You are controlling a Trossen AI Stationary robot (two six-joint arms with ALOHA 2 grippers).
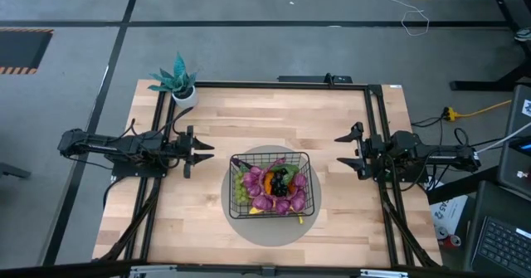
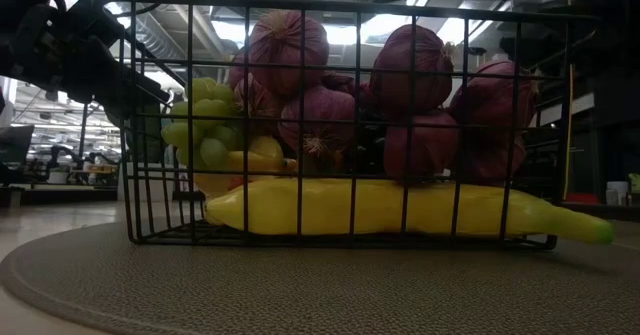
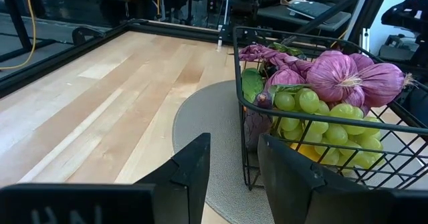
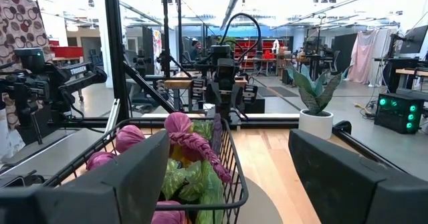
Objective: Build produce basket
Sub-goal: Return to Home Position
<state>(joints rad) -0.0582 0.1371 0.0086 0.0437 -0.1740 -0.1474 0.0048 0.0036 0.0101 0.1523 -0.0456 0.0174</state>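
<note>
Left tool (image 1: pixel 197 152) and right tool (image 1: pixel 344 149) are held open and empty on either side of the wire basket (image 1: pixel 231 182) filled with produce (image 1: pixel 274 187).

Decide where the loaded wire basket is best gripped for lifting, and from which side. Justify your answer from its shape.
Probably best: take the basket by its top rim wire, midway along the wall facing the left gripper, coming down from above with the jaws straddling the wire. The rim is thin and exposed, and the produce heaps toward the middle.

Black jointed arms (image 1: pixel 116 145), dark cables (image 1: pixel 133 127).
</note>
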